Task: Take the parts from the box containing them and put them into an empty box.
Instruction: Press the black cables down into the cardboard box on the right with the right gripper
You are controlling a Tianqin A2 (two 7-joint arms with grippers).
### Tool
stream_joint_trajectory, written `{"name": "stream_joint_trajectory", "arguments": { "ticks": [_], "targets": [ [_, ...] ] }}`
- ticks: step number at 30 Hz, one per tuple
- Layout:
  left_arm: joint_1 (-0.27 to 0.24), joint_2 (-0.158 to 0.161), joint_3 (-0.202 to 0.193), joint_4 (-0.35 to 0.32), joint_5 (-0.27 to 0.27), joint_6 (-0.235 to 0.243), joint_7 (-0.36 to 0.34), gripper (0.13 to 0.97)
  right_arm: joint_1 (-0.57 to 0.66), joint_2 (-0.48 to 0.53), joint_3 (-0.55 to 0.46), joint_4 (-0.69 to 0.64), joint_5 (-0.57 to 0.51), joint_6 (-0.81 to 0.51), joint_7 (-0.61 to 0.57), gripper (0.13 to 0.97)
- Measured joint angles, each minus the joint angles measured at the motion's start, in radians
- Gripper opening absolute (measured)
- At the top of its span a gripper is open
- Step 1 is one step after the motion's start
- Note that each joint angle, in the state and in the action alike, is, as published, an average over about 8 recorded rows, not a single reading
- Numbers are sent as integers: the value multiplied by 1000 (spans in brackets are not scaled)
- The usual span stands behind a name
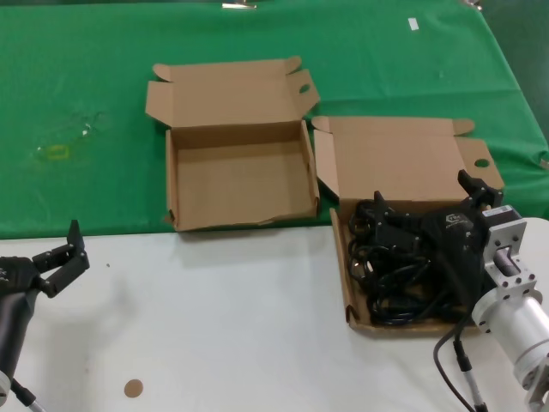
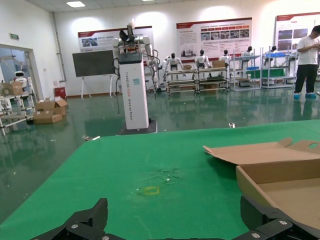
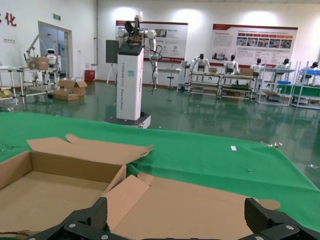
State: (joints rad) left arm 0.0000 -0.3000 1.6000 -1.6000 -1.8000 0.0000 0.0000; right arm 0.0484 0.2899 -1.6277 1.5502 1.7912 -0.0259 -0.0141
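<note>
The parts (image 1: 388, 268) are black power cords lying tangled in the box containing them (image 1: 344, 262), at the right on the white table, with its lid (image 1: 403, 159) folded back. My right gripper (image 1: 425, 196) hangs open just over the cords at the back of the tray, holding nothing; its wrist view shows that lid (image 3: 200, 210) between its fingers (image 3: 99, 214). The empty box (image 1: 240, 184) stands open to the left on the green cloth, also seen in the right wrist view (image 3: 50, 192). My left gripper (image 1: 64, 257) waits open at the near left.
A green cloth (image 1: 86, 77) covers the far half of the table; the near half is white (image 1: 214, 326). On the white part lies a small brown disc (image 1: 132, 389). A yellowish mark (image 1: 56, 153) shows on the cloth. The left wrist view shows the empty box's corner (image 2: 280, 175).
</note>
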Motion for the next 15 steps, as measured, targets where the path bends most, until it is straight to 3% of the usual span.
{"name": "stream_joint_trajectory", "arguments": {
  "ticks": [4, 15],
  "targets": [
    [0, 0, 0, 0, 0, 0, 0, 943, 0, 0, 0, 0, 0, 0, 0, 966],
    [0, 0, 0, 0, 0, 0, 0, 809, 0, 0, 0, 0, 0, 0, 0, 966]
  ]
}}
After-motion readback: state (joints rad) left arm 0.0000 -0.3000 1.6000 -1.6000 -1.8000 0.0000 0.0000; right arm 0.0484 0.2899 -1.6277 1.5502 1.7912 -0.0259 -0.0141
